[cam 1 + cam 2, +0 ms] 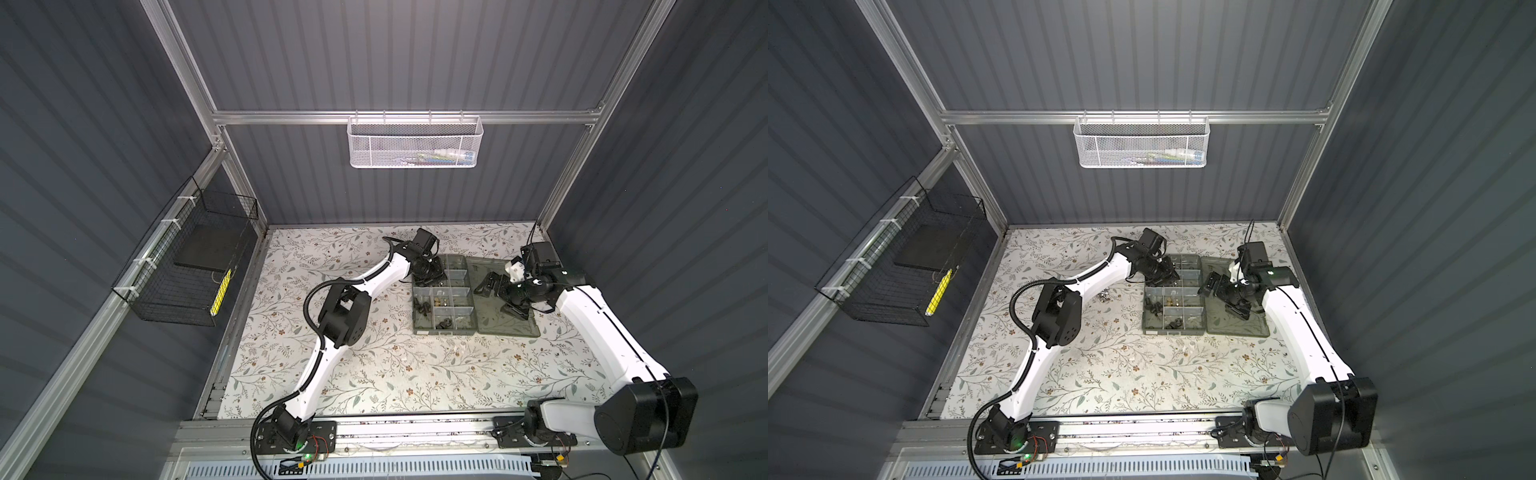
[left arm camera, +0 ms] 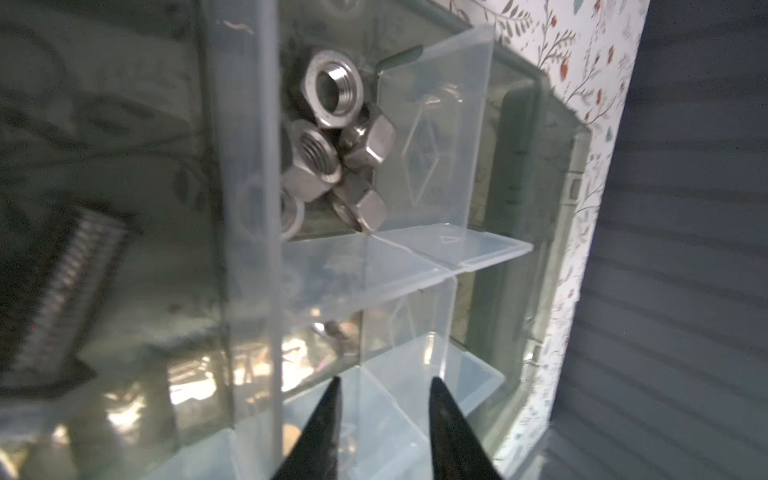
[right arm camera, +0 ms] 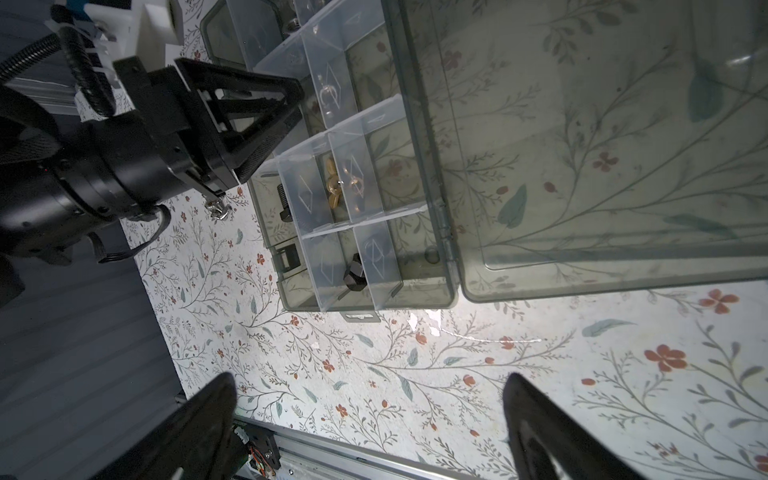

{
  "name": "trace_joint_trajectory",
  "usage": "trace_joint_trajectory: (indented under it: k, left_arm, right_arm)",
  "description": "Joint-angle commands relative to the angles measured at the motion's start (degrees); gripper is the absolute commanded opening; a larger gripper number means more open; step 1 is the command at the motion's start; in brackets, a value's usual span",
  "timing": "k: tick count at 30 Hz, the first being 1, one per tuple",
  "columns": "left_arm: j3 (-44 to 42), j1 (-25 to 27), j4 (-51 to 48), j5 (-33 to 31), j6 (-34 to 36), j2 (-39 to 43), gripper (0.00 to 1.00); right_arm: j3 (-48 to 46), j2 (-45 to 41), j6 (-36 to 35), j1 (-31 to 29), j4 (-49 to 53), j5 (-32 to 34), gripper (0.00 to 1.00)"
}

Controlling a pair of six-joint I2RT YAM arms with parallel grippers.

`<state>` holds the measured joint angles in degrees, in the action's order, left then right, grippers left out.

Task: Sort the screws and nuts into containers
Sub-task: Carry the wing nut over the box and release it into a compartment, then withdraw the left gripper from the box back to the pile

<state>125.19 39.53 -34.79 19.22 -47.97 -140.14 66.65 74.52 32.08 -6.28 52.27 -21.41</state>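
The left gripper (image 2: 384, 388) is hovering over the far end of a flat, translucent smoky grey-green plastic organiser box (image 1: 419, 328). Its two black fingers are standing apart with nothing between them. Just ahead of its tips, a cluster of shiny silver hex nuts (image 2: 328, 137) is lying heaped in one compartment, which is walled by clear plastic dividers (image 2: 432, 137). The nuts are resting against one another.

The right gripper (image 3: 370, 386) is hanging near the box's open hinged lid (image 3: 602, 145), which is lying flat on the floral-patterned tabletop (image 3: 374, 353) beside the box. Its jaws are spread wide and are gripping nothing.

Ahead of this gripper, a black nut (image 3: 354, 274) is sitting in the nearest row of compartments. Small brass-coloured pieces (image 3: 338, 183) are sitting in the row beyond it. A black screw (image 3: 284, 203) is lying one compartment further across from the brass.

Behind the left gripper, beneath its wrist, a few loose silver pieces (image 3: 218, 210) are lying on the tabletop just outside the box wall.
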Motion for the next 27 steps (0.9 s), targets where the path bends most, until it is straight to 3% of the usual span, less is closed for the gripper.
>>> trace_joint_trajectory:
  k: [1,5,6,7,8,13,19,23,27]
  left_arm:
    - [3.1,-0.4,-8.1,-4.7,3.4,3.5,0.54]
    - [0.3,-2.2,-12.5,-9.2,6.3,9.6,0.75]
    - [-0.7,-2.5,-13.4,-10.6,7.1,11.4,0.83]
    - [-2.3,-3.0,-14.5,-12.5,8.1,13.4,0.98]
    - [-3.8,-3.5,-15.5,-14.1,9.0,15.4,1.0]
    - [-13.3,-6.5,-20.2,-20.6,10.6,23.2,1.0]
    - [-29.8,-13.2,-18.2,-18.9,11.9,29.5,0.98]
    - [-32.0,-14.5,-18.6,-18.4,15.1,27.6,0.85]
    - [-31.6,-14.5,-18.0,-15.7,16.3,23.5,0.65]
  right_arm:
    - [1.8,1.0,-0.7,-0.4,-0.1,-0.2,0.99]
    - [4.2,2.5,-0.7,-3.3,-0.7,1.6,0.99]
    - [4.8,3.2,-0.6,-4.2,-0.9,1.6,0.99]
    - [5.5,3.9,-0.5,-5.3,-1.3,1.6,0.99]
    - [6.3,4.8,-0.4,-6.5,-1.5,4.0,0.99]
    - [11.6,9.4,-0.9,-13.5,-1.2,7.3,0.99]
    - [15.3,13.5,0.2,-18.8,-1.7,8.6,0.99]
    - [16.1,14.5,0.6,-20.7,-1.3,8.9,0.99]
    - [15.9,14.5,1.2,-21.0,-1.0,9.3,0.99]
